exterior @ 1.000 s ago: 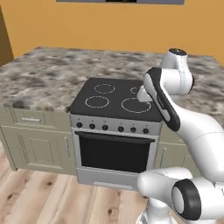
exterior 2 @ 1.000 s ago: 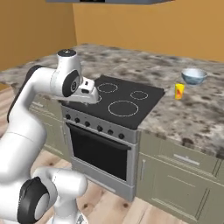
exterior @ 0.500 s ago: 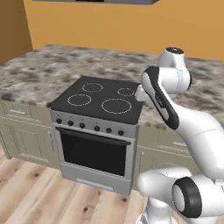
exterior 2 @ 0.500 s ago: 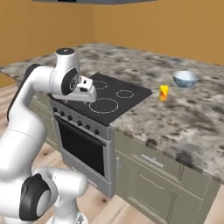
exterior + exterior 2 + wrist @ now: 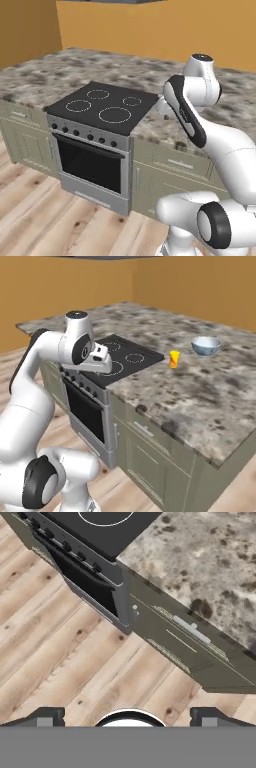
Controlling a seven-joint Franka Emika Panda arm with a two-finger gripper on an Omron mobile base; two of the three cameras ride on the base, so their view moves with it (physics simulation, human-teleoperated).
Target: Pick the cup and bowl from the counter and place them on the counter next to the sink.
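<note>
The small yellow cup (image 5: 174, 359) stands on the speckled counter (image 5: 200, 401) just right of the stovetop's corner. The white, blue-tinted bowl (image 5: 205, 346) sits a little farther back and to its right. Neither is touched. My gripper (image 5: 102, 366) hangs over the floor in front of the counter, well to the left of the cup, and points down. In the hand view my gripper (image 5: 129, 717) is open, its fingertips (image 5: 47, 716) wide apart with nothing between them, above the wooden floor. The sink is out of view.
The black stovetop (image 5: 102, 107) with white ring burners tops an oven (image 5: 90, 160) set into the counter (image 5: 45, 82). Grey-green cabinets (image 5: 150, 456) run below. Wooden floor (image 5: 60, 647) lies in front, and orange walls (image 5: 150, 30) stand behind the counter.
The whole picture has shifted, so the base has driven: the stove slides left in the right base view and the cup and bowl come nearer. The arm's pose is the same.
</note>
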